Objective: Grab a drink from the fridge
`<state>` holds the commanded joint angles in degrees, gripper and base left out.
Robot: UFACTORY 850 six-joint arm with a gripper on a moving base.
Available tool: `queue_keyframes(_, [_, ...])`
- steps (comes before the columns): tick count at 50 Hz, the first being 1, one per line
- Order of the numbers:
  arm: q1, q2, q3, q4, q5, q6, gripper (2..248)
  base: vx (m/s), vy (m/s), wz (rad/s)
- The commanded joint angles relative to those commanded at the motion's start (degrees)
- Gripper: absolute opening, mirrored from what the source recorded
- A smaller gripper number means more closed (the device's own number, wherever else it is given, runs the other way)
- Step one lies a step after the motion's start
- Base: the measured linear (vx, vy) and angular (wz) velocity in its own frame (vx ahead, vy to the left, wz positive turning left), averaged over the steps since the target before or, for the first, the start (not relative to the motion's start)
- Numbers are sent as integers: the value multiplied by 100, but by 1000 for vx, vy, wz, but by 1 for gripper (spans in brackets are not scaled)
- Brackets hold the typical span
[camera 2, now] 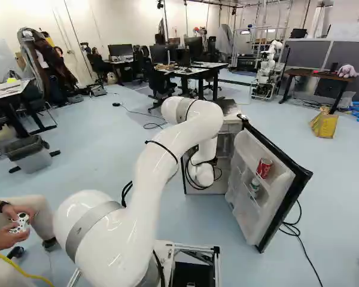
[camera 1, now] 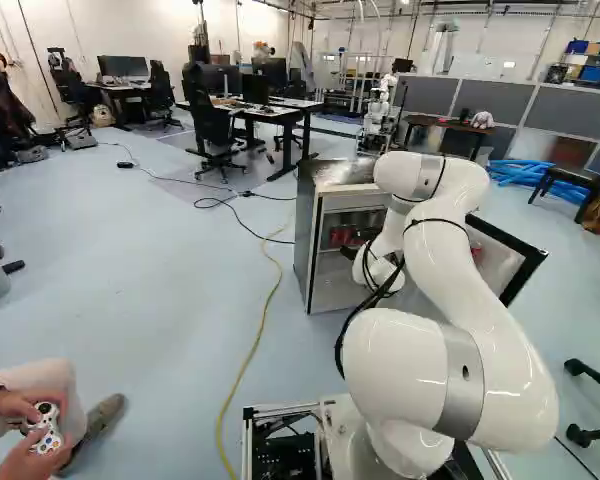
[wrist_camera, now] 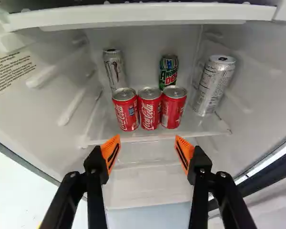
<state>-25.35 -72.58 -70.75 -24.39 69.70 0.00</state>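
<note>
The gripper (camera 1: pixel 350 253) is being aimed into the fridge (camera 1: pixel 304 235), its orange pads (wrist_camera: pixel 110 151) being kept wide apart, with nothing being held between them. Ahead of them, inside the fridge, three red cans (wrist_camera: pixel 149 109) are being borne side by side by a clear shelf (wrist_camera: pixel 202 126), the front of its surface being left bare. Behind this row, deeper in the fridge, a pale slim can (wrist_camera: pixel 115 70) and a green-and-red can (wrist_camera: pixel 168 70) are being partly hidden. A larger silver can (wrist_camera: pixel 214 85) is being stood beside the row, near the fridge's side wall.

The fridge's door (camera 2: pixel 244 197) is being held open on the right, where another red can (camera 2: pixel 264 168) and a small green-and-white container (camera 2: pixel 254 186) are being carried by its racks. Under and around the fridge, a smooth pale blue floor (camera 1: pixel 180 290) is being shown, crossed on the fridge's left by a yellow cable (camera 1: pixel 263 340).

Beyond the fridge, monitors are being supported by desks (camera 2: pixel 194 73), and another robot (camera 2: pixel 267 75) is being seen. Farther right of the fridge, blue tubes (camera 1: pixel 525 172) are being piled by grey partitions (camera 1: pixel 551 110).
</note>
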Motion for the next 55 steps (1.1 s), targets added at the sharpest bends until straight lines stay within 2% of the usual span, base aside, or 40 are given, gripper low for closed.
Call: queue_keyframes(55, [-124, -193, -373, 0, 0, 0, 171, 0, 0, 0])
